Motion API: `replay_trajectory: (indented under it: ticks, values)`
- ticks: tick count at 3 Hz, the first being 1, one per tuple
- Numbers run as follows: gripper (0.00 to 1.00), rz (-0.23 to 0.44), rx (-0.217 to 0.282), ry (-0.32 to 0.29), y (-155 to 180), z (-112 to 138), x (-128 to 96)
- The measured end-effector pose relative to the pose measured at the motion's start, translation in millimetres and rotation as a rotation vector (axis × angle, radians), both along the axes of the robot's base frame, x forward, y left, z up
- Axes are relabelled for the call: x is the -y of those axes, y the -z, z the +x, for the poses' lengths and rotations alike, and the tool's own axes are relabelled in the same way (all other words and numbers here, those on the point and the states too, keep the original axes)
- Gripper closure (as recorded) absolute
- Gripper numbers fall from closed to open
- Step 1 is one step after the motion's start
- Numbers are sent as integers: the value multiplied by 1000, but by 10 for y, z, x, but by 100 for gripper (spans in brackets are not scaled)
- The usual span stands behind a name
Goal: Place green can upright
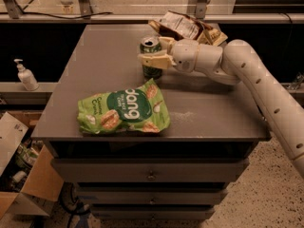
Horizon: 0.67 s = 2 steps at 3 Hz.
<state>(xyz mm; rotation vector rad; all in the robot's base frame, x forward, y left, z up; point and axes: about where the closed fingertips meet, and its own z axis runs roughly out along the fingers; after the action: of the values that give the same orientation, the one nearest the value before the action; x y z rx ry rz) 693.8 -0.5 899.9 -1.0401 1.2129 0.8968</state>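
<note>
Where the grey cabinet top point(95, 56) carries its stock, the count runs: 1 green can point(151, 71), 1 flat bright-green snack bag point(123, 108) near the front edge, and 1 heap of crumpled wrappers point(185, 27) at the back (how many wrappers, cannot tell). Below the top: 3 drawer fronts point(149, 170), handles centred. Surroundings: speckled floor point(266, 194), 1 cardboard box point(28, 184) at lower left, 1 pump bottle point(26, 76) on a side ledge. Can position: rear centre of the top, behind the snack bag and apart from it, standing on its base, long axis vertical, silver lid facing up. 1 white arm point(256, 80) reaches in from the right; its gripper point(156, 52) sits at the can's upper half, 2 fingers point(153, 61) spread wide around the can, not gripping it.
</note>
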Motion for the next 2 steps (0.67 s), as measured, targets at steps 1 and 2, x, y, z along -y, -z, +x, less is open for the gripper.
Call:
replay_trajectory:
  ticks: [1, 2]
  values:
    - [0, -6, -3, 0, 7, -41, 24]
    - [0, -18, -6, 15, 0, -62, 113]
